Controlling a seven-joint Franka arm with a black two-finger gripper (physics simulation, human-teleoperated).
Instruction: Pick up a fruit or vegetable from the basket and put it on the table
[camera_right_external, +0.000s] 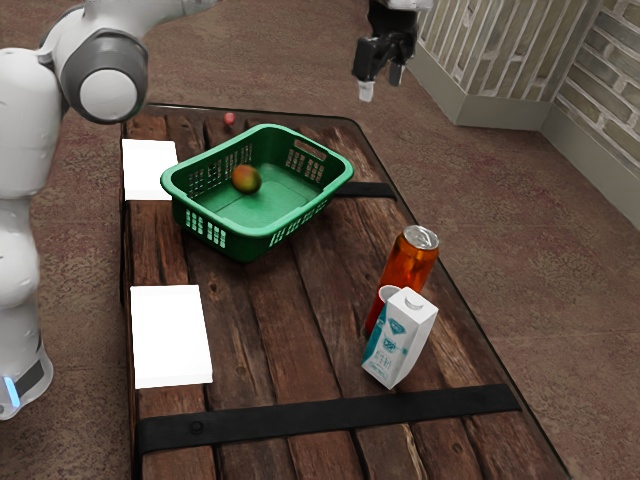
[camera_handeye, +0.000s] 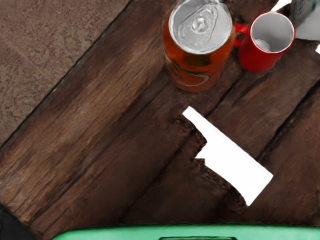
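In the exterior view my gripper (camera_right_external: 381, 82) hangs high over the table's far right side, its two fingertips apart with nothing between them. Below it and toward the exterior view's left stands the green basket (camera_right_external: 257, 237). A red-and-green fruit (camera_right_external: 246, 179), perhaps a mango, lies inside the basket, near its far left wall. The wooden table (camera_right_external: 290, 340) carries the basket. In the wrist view the basket's green rim (camera_handeye: 115, 233) crosses the lower edge, with bare table (camera_handeye: 100, 150) beyond it.
An orange can (camera_right_external: 408, 262), a red mug (camera_right_external: 378, 311) and a white carton (camera_right_external: 401, 338) stand close together near the table's right edge. A small red object (camera_right_external: 230, 118) is beyond the basket. Two white patches (camera_right_external: 171, 335) lie along the table's left side.
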